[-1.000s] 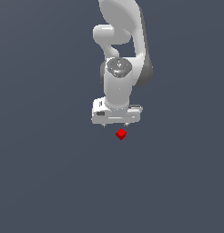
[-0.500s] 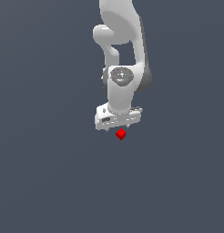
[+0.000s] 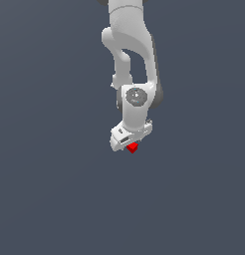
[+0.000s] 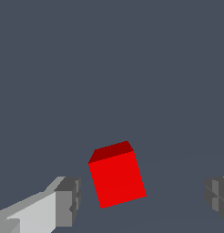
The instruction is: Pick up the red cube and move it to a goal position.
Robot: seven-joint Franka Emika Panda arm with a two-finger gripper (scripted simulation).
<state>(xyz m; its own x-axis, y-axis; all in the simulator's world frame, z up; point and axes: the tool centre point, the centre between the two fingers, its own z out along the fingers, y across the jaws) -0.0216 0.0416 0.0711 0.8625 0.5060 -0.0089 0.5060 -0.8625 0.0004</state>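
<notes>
The red cube point(image 3: 132, 147) is small and lies on the dark grey floor, partly covered by the white hand of my gripper point(image 3: 129, 143) in the exterior view. In the wrist view the red cube point(image 4: 116, 175) sits between the two grey fingertips point(image 4: 69, 200), nearer to that one than to the opposite one. The gripper point(image 4: 143, 198) is open, with a gap on each side of the cube, and neither pad touches it. The cube looks slightly turned relative to the fingers.
The white arm point(image 3: 132, 55) rises from the hand toward the top of the exterior view. A plain dark grey floor point(image 3: 55, 189) surrounds the cube on all sides, with no other object showing.
The hand has come down and tilted over the cube, so it now overlaps it in the exterior view. The cube has stayed in place.
</notes>
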